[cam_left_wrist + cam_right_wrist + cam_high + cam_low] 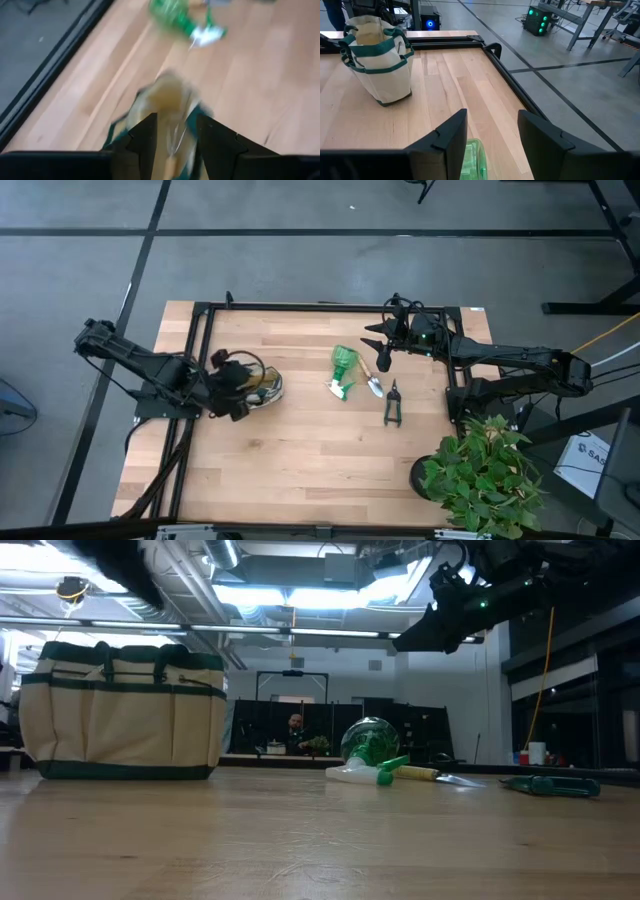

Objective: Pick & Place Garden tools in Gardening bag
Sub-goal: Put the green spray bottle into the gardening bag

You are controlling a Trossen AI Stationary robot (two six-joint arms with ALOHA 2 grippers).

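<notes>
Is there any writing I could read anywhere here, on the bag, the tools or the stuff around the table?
"SA": start of a cut-off word on a white box on the floor beside the potted plant.
No readable print on the bag, spray bottle or shears.

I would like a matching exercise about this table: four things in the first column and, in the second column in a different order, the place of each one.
Things:
1. gardening bag
2. spray bottle
3. pruning shears
4. potted plant

Places:
A. at the table's near right corner
B. lying on the wood between the trowel and the right arm's base
C. below the left gripper, on the table's left half
D. lying on its side at the middle, just left of the trowel

Pairs: 1-C, 2-D, 3-B, 4-A
</notes>
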